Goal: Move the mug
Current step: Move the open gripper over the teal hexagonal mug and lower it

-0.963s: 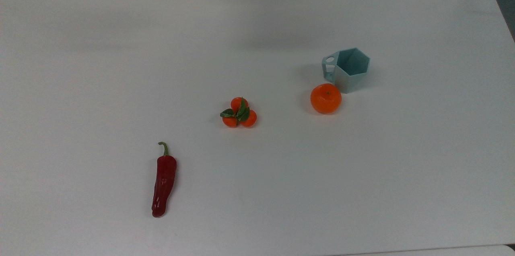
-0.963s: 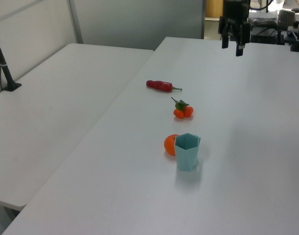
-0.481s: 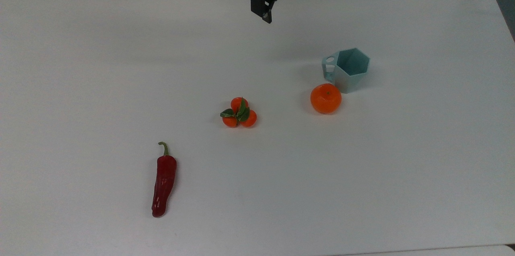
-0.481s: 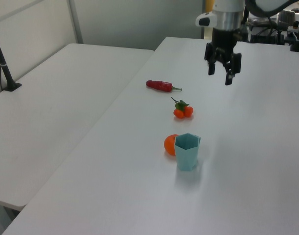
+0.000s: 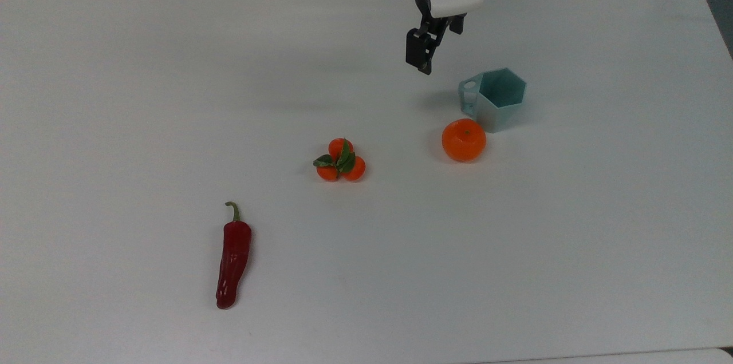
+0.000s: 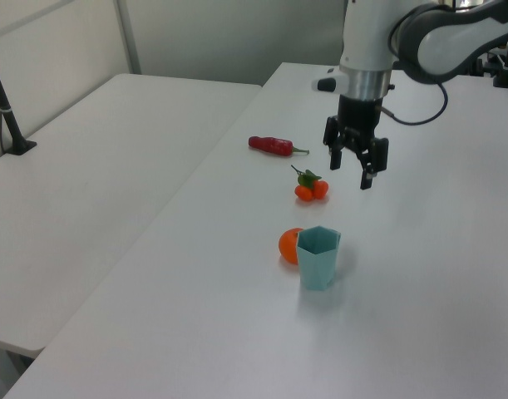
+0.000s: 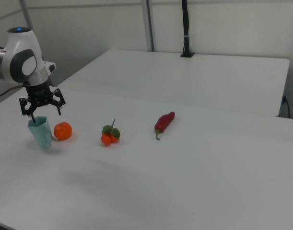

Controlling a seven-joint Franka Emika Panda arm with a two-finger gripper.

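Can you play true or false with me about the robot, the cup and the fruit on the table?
1. The gripper is open and holds nothing. True.
2. The mug lies on its side. False: it stands upright.
3. The orange sits right beside the mug. True.
4. The red chili pepper is inside the mug. False: it lies on the table, far from it.
5. The small tangerines have green leaves. True.

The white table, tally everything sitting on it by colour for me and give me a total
Orange: 2, the orange and the cluster of small oranges with green leaves
Red: 1, the chili pepper
Pale teal-blue: 1, the mug
Total: 4 things on the table
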